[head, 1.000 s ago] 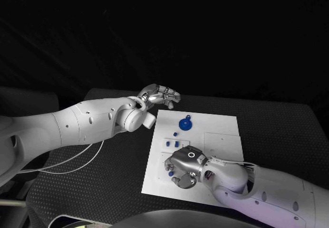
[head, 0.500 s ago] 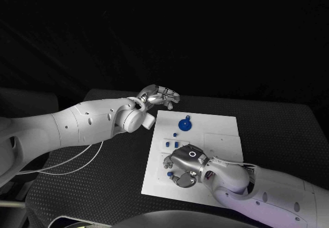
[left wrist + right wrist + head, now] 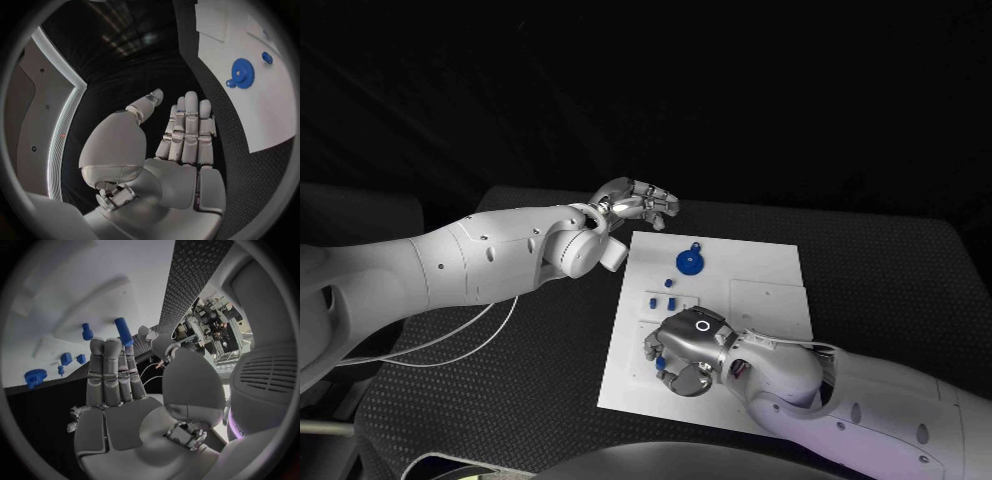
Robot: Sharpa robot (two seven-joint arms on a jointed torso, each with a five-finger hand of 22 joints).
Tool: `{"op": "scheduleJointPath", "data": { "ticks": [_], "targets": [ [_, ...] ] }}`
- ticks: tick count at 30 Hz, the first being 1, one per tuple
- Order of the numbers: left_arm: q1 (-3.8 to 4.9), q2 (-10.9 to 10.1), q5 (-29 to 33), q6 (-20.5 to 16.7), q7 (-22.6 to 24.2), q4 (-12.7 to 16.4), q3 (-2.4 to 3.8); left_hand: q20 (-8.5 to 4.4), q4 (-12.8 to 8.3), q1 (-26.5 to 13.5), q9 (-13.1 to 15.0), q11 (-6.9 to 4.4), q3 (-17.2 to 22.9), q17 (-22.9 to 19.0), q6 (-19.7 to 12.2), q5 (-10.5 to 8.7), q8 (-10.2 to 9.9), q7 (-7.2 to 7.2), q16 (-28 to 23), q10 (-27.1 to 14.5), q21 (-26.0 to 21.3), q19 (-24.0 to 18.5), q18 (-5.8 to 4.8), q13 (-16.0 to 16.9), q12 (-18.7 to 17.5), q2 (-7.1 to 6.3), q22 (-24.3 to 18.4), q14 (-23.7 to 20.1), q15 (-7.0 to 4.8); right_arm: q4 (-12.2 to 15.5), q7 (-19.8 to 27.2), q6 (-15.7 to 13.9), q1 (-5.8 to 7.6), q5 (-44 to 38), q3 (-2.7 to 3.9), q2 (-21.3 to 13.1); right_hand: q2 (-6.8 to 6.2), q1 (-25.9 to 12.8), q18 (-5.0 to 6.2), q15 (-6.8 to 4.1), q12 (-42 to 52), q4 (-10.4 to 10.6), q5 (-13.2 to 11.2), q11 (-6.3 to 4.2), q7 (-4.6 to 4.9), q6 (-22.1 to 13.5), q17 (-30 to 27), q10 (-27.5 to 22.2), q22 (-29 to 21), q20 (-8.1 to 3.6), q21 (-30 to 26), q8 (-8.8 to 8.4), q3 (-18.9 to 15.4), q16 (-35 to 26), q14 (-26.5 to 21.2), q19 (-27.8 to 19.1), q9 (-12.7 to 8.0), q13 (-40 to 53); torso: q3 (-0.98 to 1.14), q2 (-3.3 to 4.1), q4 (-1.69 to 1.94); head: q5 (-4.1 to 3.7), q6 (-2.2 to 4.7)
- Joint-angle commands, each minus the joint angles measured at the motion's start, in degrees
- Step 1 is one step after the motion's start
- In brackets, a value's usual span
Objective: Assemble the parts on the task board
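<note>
The white task board (image 3: 762, 300) lies mid-table. A blue gear (image 3: 689, 262) sits on its far part, also seen as the gear (image 3: 242, 73) and the gear (image 3: 35, 376). Two small blue parts (image 3: 661, 299) lie nearer. My right hand (image 3: 687, 350) hovers over the board's near-left area, fingers straight and together (image 3: 112, 370). A blue peg (image 3: 123, 331) stands just past its fingertips, beside the thumb; I cannot tell if they touch. A second peg (image 3: 87, 331) stands further off. My left hand (image 3: 636, 203) hangs off the board's far-left corner, holding nothing, fingers extended (image 3: 187, 125).
A raised white square plate (image 3: 770, 303) takes up the board's right side. Black textured table (image 3: 516, 370) surrounds the board. My left forearm (image 3: 488, 260) stretches along the board's left side, with a thin cable (image 3: 459, 335) beneath it.
My right hand has shifted slightly over the board's near-left area. The left hand has stayed where it was.
</note>
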Motion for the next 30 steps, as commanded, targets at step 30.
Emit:
{"op": "scheduleJointPath", "data": {
  "ticks": [30],
  "targets": [
    [0.1, 0.06, 0.5, 0.94, 0.03, 0.02, 0.04, 0.05, 0.32, -0.74, -0.26, -0.04, -0.25, 0.36, -1.07, 0.15, -0.01, 0.26, -0.43, -0.56, -0.57, 0.38, 0.88, -0.16, 0.17, 0.12, 0.2, 0.28, 0.19, -0.15, 0.58, -2.33, -0.04, 1.7, 0.0, -0.27, -1.47, -1.18, 1.33, 1.23, -1.6, -0.39, -0.18, 1.28, 1.18, -2.81, -0.42, -3.29, 1.24, -0.01, 2.39, -0.93, -1.67, 2.44, -1.81, -1.79, 0.11, -1.06, 0.0, -0.02, 0.0, 0.01, -0.08]
  ]
}}
